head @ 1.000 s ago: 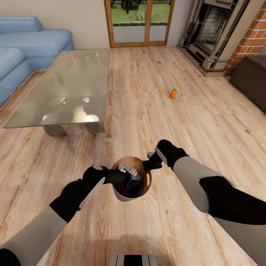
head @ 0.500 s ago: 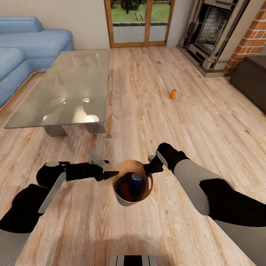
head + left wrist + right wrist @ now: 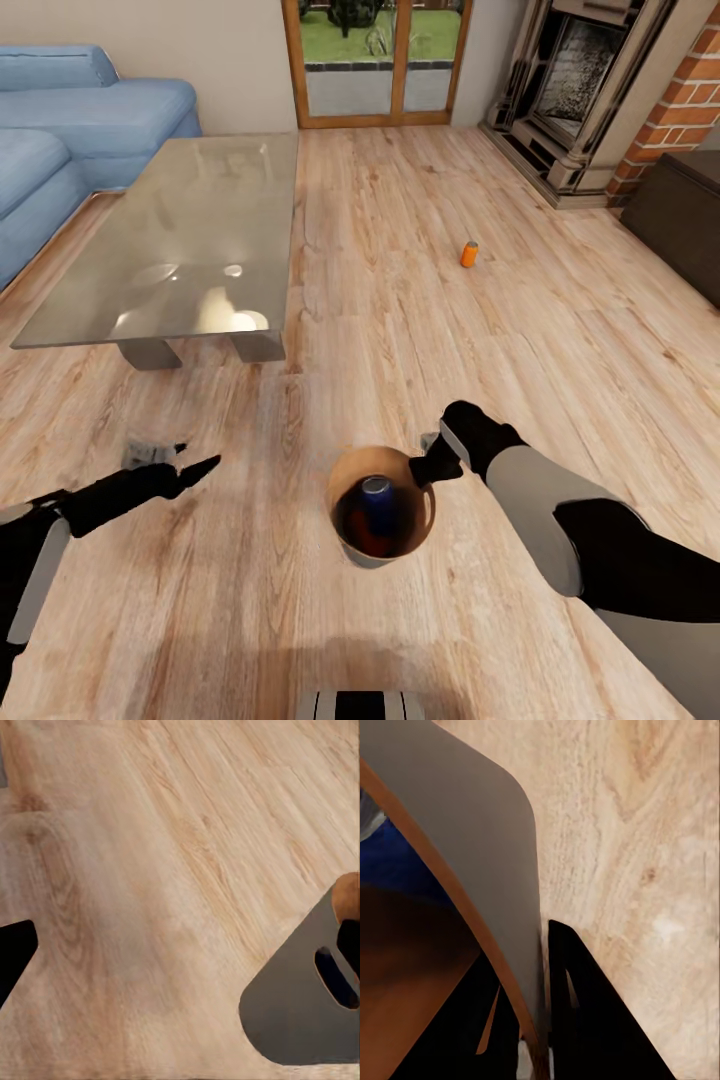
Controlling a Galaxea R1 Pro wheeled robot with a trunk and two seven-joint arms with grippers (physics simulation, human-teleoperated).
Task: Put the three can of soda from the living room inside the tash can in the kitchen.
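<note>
Head view: the tash can [image 3: 381, 518] is held up over the wood-plank floor [image 3: 400, 300] of the living room, in front of the robot. A blue can of soda [image 3: 374, 503] stands upright inside it, with something orange-red low in the dark beside it, probably a second can, though that is hard to make out. The third, an orange can [image 3: 469, 253], stands on the floor well apart, toward the brick fireplace [image 3: 590, 90]. The right gripper [image 3: 432, 466] has its jaws pinched on the bin's rim. The left gripper [image 3: 175, 468] hangs off to the left of the bin, over bare floor, with jaws apart and nothing in them. The glass coffee table [image 3: 190, 240] near the blue sofa [image 3: 70, 130] carries no cans.

Left wrist view: the jaws are spread wide over floorboards, the bin's grey side with a slot, and a sliver of the bin's brown edge [image 3: 347, 894] at the frame's side.

Right wrist view: the two dark fingers [image 3: 577, 1009] clamp the bin's thin wall [image 3: 472, 870], one inside and one outside; the blue can [image 3: 397, 862] shows within.

By my reading, the step in hand is collecting: two cans look binned and one is left. The next move calls for rolling toward the orange can, taking it with the free left jaws, dropping it in, then carrying the bin to the kitchen.

No brand or lettering is readable on any can.
</note>
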